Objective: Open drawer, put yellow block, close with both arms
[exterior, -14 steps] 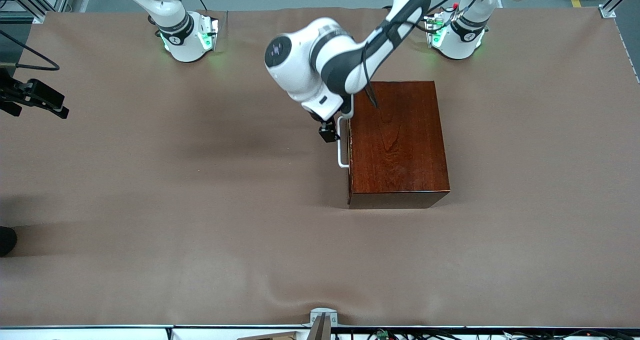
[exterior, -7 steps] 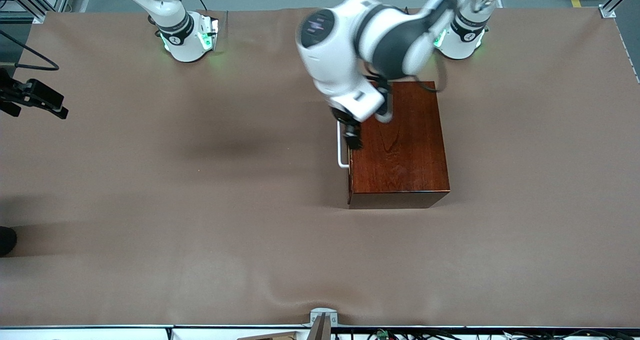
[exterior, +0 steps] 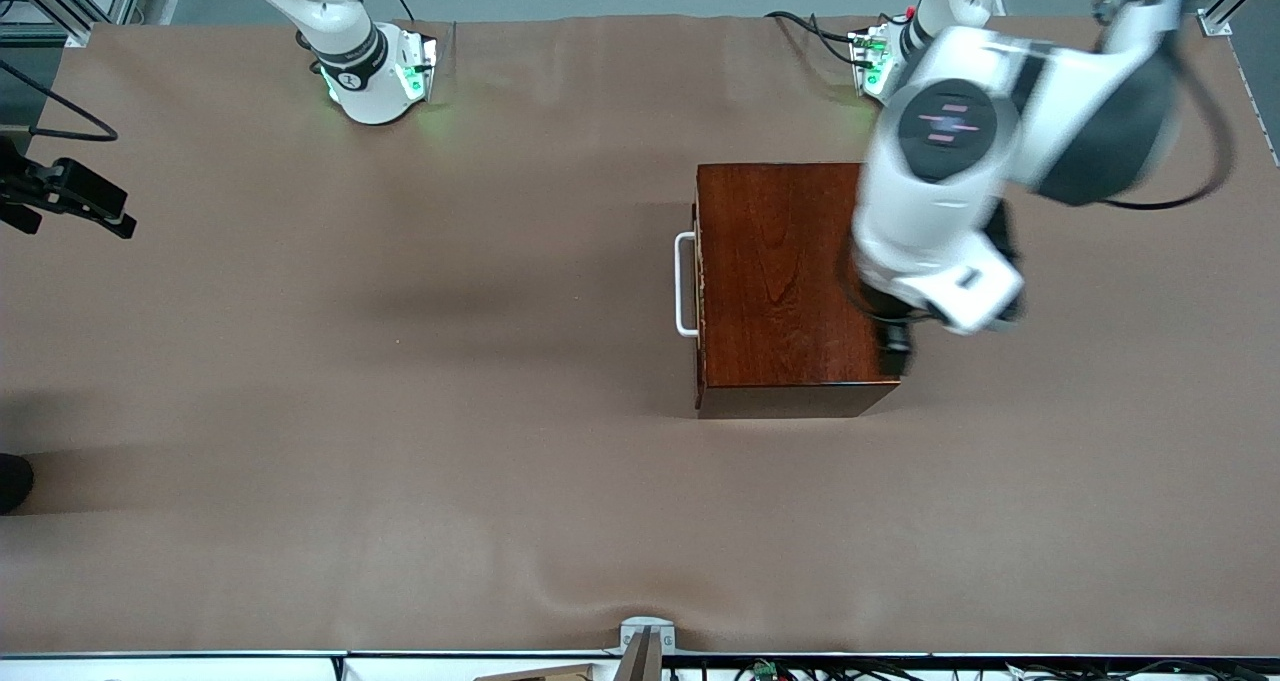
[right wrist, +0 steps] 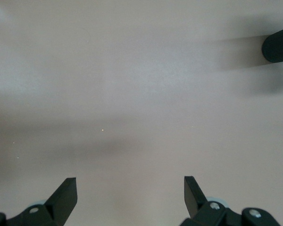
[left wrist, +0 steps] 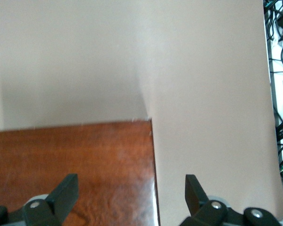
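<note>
The dark reddish-brown box (exterior: 790,286) stands on the brown table. Its drawer is shut, and the white bar handle (exterior: 683,283) faces the right arm's end. My left gripper (exterior: 893,349) is open and empty. It hangs over the box's top edge toward the left arm's end, near the corner closest to the front camera. In the left wrist view, the left gripper (left wrist: 132,186) straddles the box's edge nearest the front camera. My right gripper (right wrist: 130,188) is open and empty over bare table. It shows in the front view. The yellow block is out of view.
My right gripper (exterior: 70,199) sticks in over the table edge at the right arm's end, with a dark rounded thing (exterior: 12,481) nearer the front camera. A dark rounded shape (right wrist: 278,44) shows in the right wrist view. A grey bracket (exterior: 645,641) sits at the front edge.
My left arm has swung from the drawer handle across the box top to the box's edge at the left arm's end. The drawer has stayed shut.
</note>
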`<state>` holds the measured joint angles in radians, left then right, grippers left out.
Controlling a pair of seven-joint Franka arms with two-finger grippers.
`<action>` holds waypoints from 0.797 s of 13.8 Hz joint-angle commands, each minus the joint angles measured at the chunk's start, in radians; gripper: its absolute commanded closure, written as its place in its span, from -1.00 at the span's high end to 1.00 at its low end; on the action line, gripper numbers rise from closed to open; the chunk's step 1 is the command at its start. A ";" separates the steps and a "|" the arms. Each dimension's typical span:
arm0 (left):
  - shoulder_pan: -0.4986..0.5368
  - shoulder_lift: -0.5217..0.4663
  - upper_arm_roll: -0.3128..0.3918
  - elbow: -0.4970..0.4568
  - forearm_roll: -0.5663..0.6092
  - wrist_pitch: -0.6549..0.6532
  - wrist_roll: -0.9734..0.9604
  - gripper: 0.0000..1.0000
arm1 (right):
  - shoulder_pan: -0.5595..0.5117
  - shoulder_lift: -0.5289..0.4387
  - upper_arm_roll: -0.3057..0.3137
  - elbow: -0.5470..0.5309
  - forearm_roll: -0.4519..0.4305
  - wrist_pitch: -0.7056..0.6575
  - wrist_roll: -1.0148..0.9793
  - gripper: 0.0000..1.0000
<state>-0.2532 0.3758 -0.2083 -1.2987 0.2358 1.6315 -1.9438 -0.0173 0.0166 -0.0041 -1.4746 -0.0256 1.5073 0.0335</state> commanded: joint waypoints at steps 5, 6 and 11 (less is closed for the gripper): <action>0.247 -0.150 -0.014 -0.068 -0.133 -0.012 0.371 1.00 | -0.016 -0.015 0.013 -0.013 0.003 0.004 0.006 1.00; 0.282 -0.167 -0.014 -0.071 -0.174 -0.013 0.446 1.00 | -0.018 -0.015 0.013 -0.015 0.003 0.004 0.005 1.00; 0.335 -0.250 -0.010 -0.125 -0.202 -0.050 0.730 1.00 | -0.016 -0.015 0.015 -0.029 0.003 0.016 0.005 1.00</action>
<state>0.0688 0.1790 -0.2090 -1.3672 0.0513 1.5860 -1.2948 -0.0174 0.0167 -0.0041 -1.4850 -0.0256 1.5107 0.0335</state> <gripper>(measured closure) 0.000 0.000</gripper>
